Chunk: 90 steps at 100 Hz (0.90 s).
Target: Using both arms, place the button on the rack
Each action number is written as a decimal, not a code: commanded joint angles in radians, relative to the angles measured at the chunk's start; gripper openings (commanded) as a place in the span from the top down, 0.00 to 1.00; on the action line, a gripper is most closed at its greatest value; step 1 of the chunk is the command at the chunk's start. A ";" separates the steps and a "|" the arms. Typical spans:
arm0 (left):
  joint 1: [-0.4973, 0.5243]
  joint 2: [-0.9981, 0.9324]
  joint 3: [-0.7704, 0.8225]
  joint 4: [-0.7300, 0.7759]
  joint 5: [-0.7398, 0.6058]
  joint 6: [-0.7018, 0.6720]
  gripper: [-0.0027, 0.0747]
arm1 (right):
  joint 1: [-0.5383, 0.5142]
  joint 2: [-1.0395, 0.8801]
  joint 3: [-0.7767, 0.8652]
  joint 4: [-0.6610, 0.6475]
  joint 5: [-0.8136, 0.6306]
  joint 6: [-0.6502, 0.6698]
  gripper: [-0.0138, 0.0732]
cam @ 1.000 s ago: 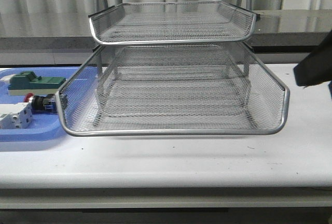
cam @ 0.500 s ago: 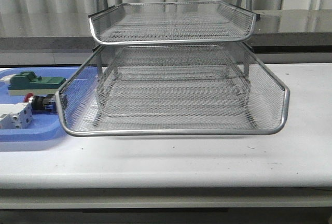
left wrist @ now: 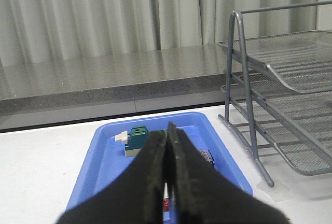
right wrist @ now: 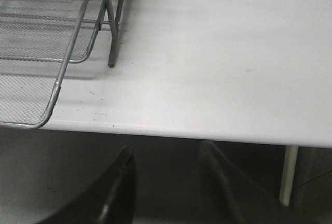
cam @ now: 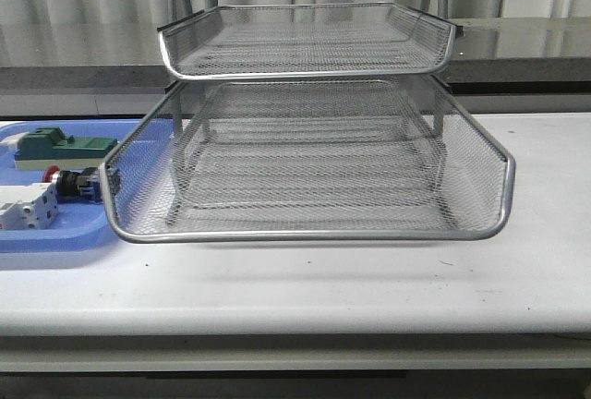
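The button (cam: 72, 182) lies on its side in the blue bin (cam: 55, 237) at the left, red head to the left, just outside the rack's lower tray. The silver wire-mesh rack (cam: 305, 233) stands mid-table; its trays look bare. Neither arm shows in the front view. In the left wrist view my left gripper (left wrist: 167, 129) is shut on nothing and hangs in front of the bin; its fingers hide most of the button, of which only the blue rear block (left wrist: 206, 155) and a bit of red show. My right gripper (right wrist: 166, 149) is open and empty, beyond the table's front edge, right of the rack (right wrist: 57, 86).
The bin also holds a green-and-beige block (cam: 65, 147) and a white terminal block (cam: 26, 207). The white table (cam: 369, 279) stretches in front of and right of the rack. A grey ledge and curtains stand behind.
The dark shape of the right arm at the front view's right edge earlier has left that view. Nothing else has moved.
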 commanded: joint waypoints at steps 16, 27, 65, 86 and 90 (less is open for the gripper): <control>-0.003 -0.031 0.048 -0.005 -0.083 -0.011 0.99 | -0.004 -0.004 -0.034 -0.015 -0.056 0.004 0.93; -0.003 -0.031 0.048 -0.005 -0.083 -0.011 0.99 | -0.004 -0.004 -0.034 -0.012 -0.056 0.004 0.92; -0.003 -0.031 0.048 -0.005 -0.083 -0.011 0.99 | -0.004 -0.004 -0.034 -0.012 -0.056 0.004 0.92; -0.003 -0.031 0.048 -0.005 -0.083 -0.011 0.99 | -0.004 -0.004 -0.034 -0.012 -0.056 0.004 0.92; -0.003 -0.031 0.048 -0.005 -0.083 -0.011 0.99 | -0.004 -0.004 -0.034 -0.012 -0.056 0.004 0.92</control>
